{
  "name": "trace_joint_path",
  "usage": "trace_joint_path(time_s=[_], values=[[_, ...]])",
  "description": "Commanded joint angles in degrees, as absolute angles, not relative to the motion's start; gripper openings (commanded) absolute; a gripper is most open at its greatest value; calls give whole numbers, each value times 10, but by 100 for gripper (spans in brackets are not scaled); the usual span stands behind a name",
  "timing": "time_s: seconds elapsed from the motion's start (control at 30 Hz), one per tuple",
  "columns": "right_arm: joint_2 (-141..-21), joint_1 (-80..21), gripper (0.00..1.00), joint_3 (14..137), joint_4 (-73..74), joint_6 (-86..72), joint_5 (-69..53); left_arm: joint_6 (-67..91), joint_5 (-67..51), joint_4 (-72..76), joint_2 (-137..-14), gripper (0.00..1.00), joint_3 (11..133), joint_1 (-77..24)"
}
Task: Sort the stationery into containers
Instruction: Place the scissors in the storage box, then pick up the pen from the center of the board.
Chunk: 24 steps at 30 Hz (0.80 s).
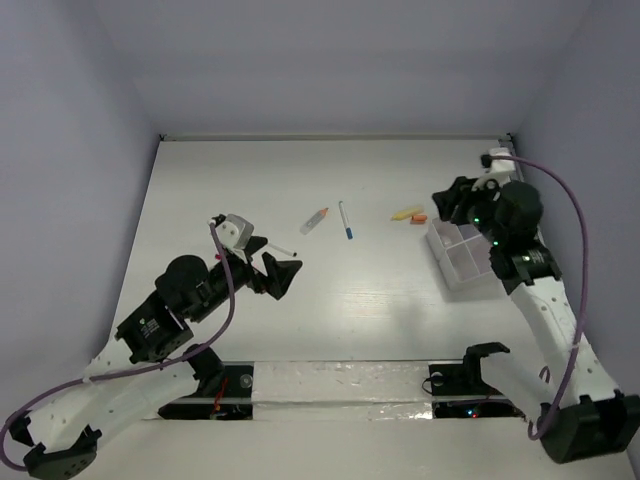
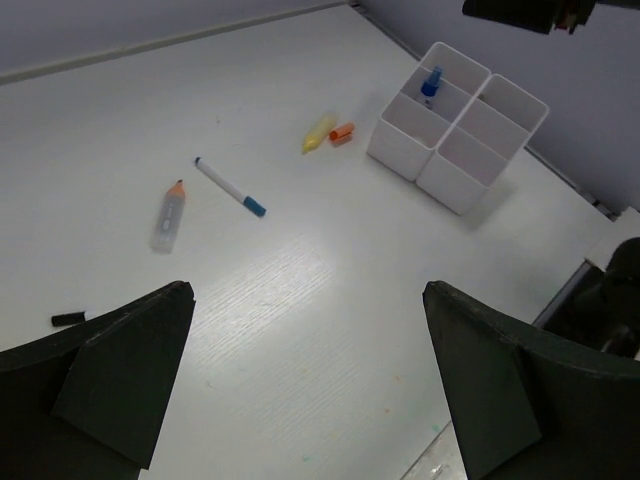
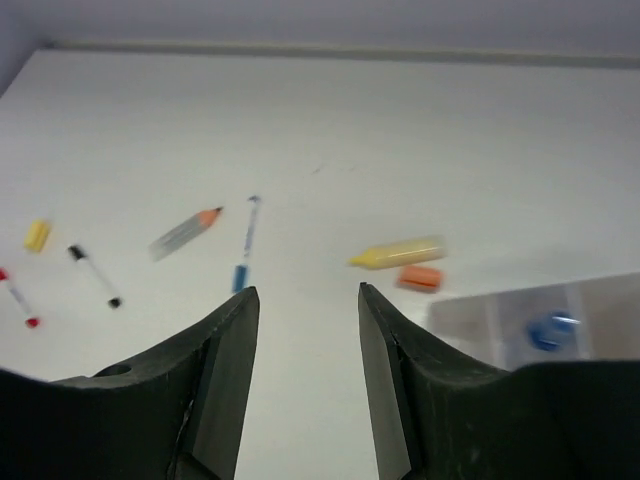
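Beyond right jaws, containers (image 3: 480, 315) hold blue piece (image 3: 548, 331).

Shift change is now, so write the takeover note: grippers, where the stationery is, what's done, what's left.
Left gripper: open, empty, hovering over the table.
Right gripper: open, empty, by the containers.
Done: one blue item sits in a far compartment; the other compartments look empty.
Left, all loose on the table: orange-capped tube, blue-tipped pen, yellow piece and orange piece close to the containers, and, farther off, black-tipped pen, red-tipped pen and small yellow piece.
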<state>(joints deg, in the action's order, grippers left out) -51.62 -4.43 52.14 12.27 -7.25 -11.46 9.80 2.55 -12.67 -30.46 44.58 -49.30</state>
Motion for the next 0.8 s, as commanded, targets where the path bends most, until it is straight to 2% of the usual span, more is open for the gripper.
trace_joint_path(time_s=[0.0, 0.1, 0.23, 0.3, 0.33, 0.4, 0.6, 0.63, 0.77], values=[[-584, -183, 50, 533, 92, -138, -73, 107, 53, -101, -319, 99, 439, -463], [-662, -275, 51, 545, 64, -142, -15, 110, 57, -98, -338, 99, 437, -429], [-766, -340, 49, 589, 40, -132, 18, 112, 59, -94, -366, 99, 436, -388], [-818, -359, 42, 608, 13, -129, 12, 114, 68, -90, -372, 99, 435, -364], [-838, -373, 34, 617, 7, -137, 5, 114, 72, -90, -374, 99, 434, -355], [-884, -399, 32, 667, 9, -125, -9, 118, 94, -86, -371, 99, 434, -327], [-1059, -478, 35, 813, 67, -73, 16, 132, 158, -76, -341, 99, 427, -271], [-1074, -478, 40, 843, 69, -66, 14, 134, 163, -75, -336, 99, 427, -260], [-1144, -490, 48, 911, 77, -55, 4, 139, 187, -74, -326, 99, 426, -248]])
